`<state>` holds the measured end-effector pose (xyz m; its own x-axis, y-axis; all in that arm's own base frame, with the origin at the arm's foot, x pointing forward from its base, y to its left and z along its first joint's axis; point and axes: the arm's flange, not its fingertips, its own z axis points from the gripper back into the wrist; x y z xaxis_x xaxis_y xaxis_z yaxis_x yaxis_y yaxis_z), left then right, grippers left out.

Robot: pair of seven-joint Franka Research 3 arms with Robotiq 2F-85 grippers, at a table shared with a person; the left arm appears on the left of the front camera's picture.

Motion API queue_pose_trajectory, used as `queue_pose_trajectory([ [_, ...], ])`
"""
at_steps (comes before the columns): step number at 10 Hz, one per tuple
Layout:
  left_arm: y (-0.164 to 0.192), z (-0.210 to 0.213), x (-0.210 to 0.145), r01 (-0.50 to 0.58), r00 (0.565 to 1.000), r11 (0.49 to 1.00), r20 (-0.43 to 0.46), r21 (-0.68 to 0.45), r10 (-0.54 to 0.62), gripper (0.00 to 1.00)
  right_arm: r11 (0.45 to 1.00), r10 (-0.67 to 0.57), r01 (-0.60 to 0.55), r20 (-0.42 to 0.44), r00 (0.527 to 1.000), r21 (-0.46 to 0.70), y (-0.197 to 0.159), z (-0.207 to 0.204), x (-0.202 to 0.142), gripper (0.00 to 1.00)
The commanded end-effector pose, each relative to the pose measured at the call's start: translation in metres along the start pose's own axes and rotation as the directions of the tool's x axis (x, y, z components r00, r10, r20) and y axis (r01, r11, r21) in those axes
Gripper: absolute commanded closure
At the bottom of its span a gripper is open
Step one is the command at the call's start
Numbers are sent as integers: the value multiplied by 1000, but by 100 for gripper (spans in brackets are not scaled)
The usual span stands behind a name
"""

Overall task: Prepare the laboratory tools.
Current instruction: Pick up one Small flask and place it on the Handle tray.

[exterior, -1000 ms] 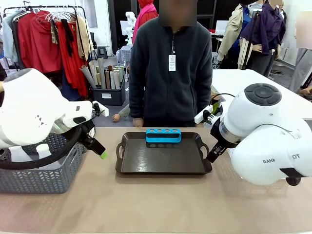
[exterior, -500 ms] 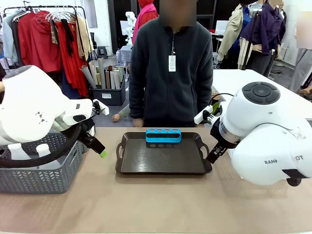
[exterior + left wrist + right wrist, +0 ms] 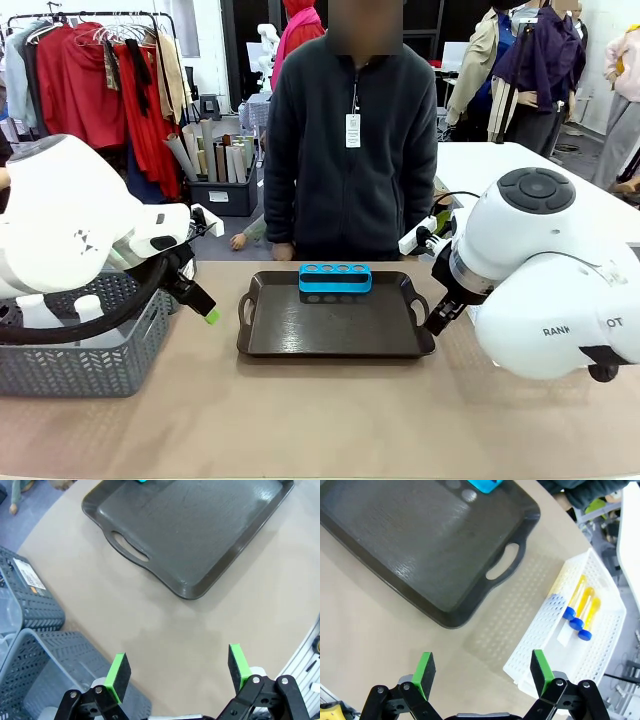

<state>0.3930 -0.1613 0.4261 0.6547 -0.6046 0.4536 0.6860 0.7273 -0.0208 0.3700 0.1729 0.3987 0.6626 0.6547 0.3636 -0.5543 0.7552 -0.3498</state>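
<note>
Three yellow tubes point(image 3: 580, 607) with blue caps lay side by side in a white mesh basket point(image 3: 540, 630), just beyond the right gripper point(image 3: 482, 667), whose fingers were spread and empty. The left gripper point(image 3: 178, 669) was likewise spread.

Dark grey-brown tray point(image 3: 330, 340), bright blue rack point(image 3: 335, 278), grey baskets point(image 3: 90, 375) with a chevron pattern, white basket point(image 3: 545, 625) dotted with holes, yellow-orange tubes point(image 3: 580, 592) with blue caps point(image 3: 576, 624), green pads point(image 3: 118, 671) on black fingers point(image 3: 82, 704), beige table point(image 3: 320, 430), glossy white arms point(image 3: 560, 310), person's charcoal fleece point(image 3: 340, 150), red clothes point(image 3: 95, 90) behind
</note>
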Motion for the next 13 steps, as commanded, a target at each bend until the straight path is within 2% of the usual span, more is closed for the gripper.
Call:
queue_pose_trajectory([
  [1,-2,3,3,30,999,998,-19,-55,-32,0,990,-36,32,31,999,140,-2,8,12,0],
  [3,-1,11,11,38,999,988,-13,-151,-40,0,966,-61,39,80,995,255,-10,20,21,0],
  [6,-2,56,24,106,992,950,103,-294,-79,0,951,-81,25,170,982,308,-28,59,33,0],
  [8,-1,92,35,173,980,928,146,-329,-131,0,940,-67,-13,222,973,340,-57,92,37,0],
  [9,2,107,39,201,974,919,171,-340,-149,0,929,-85,-10,240,967,370,-72,104,37,0],
  [11,15,131,46,212,968,945,187,-249,-168,0,884,-111,-32,275,955,466,-103,133,35,0],
  [13,24,146,51,229,959,947,218,-227,-180,0,852,-124,-63,318,940,519,-126,159,29,0],
])
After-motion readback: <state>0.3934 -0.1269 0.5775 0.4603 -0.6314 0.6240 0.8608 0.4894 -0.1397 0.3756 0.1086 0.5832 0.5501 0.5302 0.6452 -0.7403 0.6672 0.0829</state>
